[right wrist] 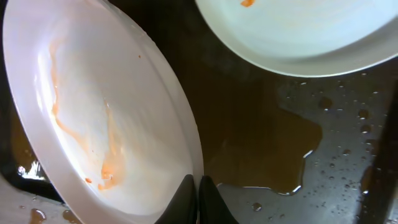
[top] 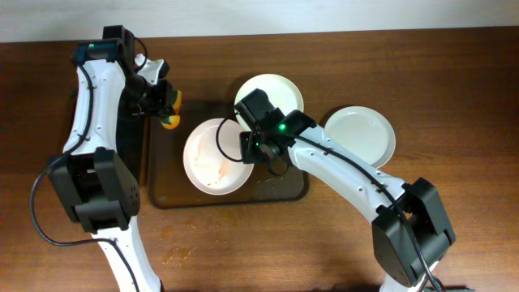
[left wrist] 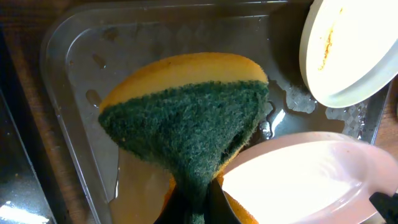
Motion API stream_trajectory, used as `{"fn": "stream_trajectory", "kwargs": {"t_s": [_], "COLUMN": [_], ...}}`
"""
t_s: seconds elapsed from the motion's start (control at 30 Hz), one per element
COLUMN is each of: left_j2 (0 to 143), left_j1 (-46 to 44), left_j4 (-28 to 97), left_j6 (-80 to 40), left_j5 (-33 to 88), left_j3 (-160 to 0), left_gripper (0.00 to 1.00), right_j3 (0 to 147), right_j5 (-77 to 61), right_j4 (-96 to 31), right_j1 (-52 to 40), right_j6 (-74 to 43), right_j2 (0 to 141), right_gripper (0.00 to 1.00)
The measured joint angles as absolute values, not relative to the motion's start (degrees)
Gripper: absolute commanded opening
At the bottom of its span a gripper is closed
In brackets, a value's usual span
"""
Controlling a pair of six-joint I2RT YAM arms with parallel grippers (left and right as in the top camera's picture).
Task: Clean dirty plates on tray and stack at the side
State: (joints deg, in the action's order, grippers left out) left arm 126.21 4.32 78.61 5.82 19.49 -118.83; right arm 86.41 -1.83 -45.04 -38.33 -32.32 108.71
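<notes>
Left tool: clamped narrow on the sponge, green scouring face toward the wrist camera. It hangs over the upper-left corner of the tray in the overhead view.
Right tool: pinched tight on the right-hand rim of the dirty plate, which appears tipped up off the tray floor.
Plate condition: orange smears run across its face in the right wrist view.
Second dirty plate: at the tray's upper edge, with orange flecks; neither tool is on it.
Clean plate: on the surface at the right of the frame, beside the tray.
Governing relation: the held plate lies to the lower right of the sponge, just beside it. Contact cannot be confirmed. The right arm is nearer the plate's open face.
Judgement: the scrubbing step is in hand. The sponge needs to travel down and right onto the smeared face.
</notes>
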Motion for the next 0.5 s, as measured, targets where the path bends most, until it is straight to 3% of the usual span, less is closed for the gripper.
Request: {"fn": "stream_trajectory", "kwargs": {"t_s": [0.3, 0.5], "left_j2": [126.21, 126.21], "left_j1": [4.32, 4.32], "left_j4": [78.43, 78.41], "left_j6": [5.82, 5.82], "left_j5": [19.49, 19.49], "left_j3": [-118.83, -118.83], "left_gripper": [0.01, 0.00], "right_j3": [86.41, 86.41], "right_j5": [10.48, 23.94], "right_j4": [-49.52, -50.52], "right_j1": [-39.11, -44.75], "right_j6": [-32.25, -31.83], "right_j2": [108.68, 106.72], "right_gripper": [0.04, 0.04]}}
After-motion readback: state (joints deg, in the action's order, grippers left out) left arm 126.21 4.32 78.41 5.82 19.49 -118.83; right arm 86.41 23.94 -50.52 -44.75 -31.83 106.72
